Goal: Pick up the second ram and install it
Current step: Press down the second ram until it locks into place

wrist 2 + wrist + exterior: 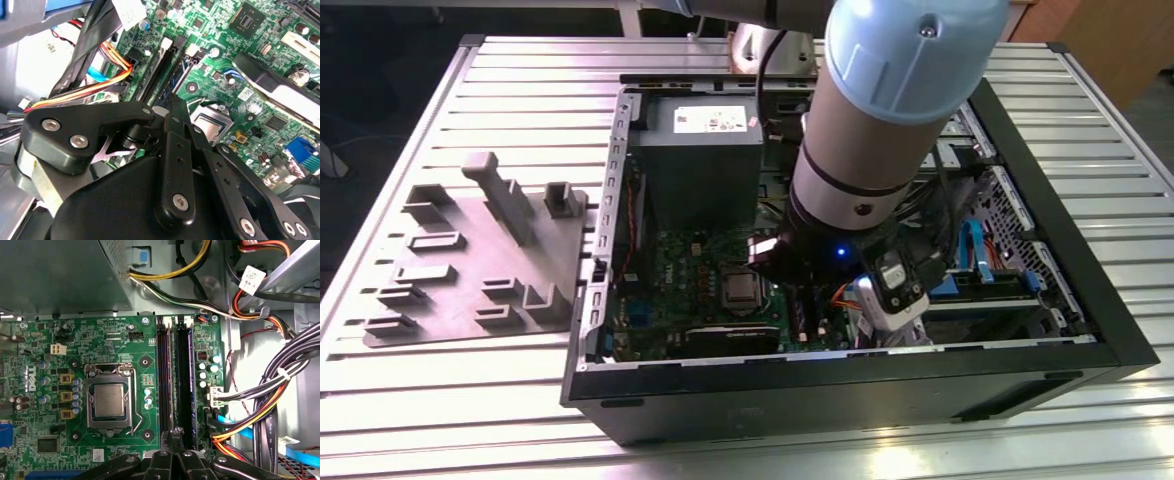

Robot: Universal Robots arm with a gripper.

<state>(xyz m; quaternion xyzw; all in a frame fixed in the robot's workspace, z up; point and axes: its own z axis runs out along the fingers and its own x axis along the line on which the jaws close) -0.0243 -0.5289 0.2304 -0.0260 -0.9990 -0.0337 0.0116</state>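
Slatted metal table [480, 400] carries an open PC case [854, 395] and a grey fixture tray [480, 260] beside it. Arm reaches into the case; gripper [176, 432] hangs over the motherboard [75, 340] at the RAM slots [175, 380], fingers [176, 115] closed together, holding nothing I can make out. Second ram [184, 385] looks seated in its slot. Judgement: press straight down, evenly, until latches close.

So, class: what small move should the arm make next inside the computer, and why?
Probably ease the gripper straight down, slowly. In the first wrist view it hangs at one end of the two memory slots on the motherboard, and bundled cables lie close beside.
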